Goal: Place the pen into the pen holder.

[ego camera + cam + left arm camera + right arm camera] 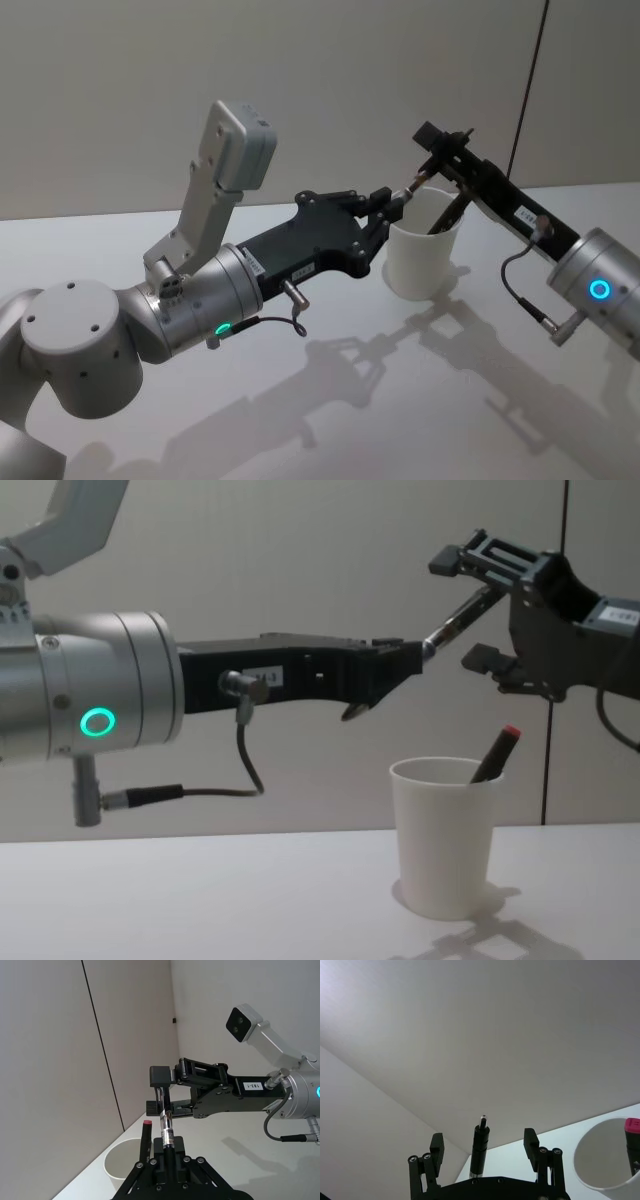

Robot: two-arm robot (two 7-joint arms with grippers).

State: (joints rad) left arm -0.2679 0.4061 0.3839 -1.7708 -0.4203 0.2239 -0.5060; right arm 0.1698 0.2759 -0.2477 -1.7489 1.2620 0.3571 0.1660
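Fingers of the left gripper (405,670) are clenched on the pen (455,617), holding it in the air above the pen holder (445,835), its tip slanting up toward the right gripper (480,610). That right gripper's fingers stand spread apart on either side of the pen's far end without touching it. The white cup stands upright on the table (200,900) beneath both grippers. A second, dark pen with a red cap (497,752) already leans inside the cup against its rim.
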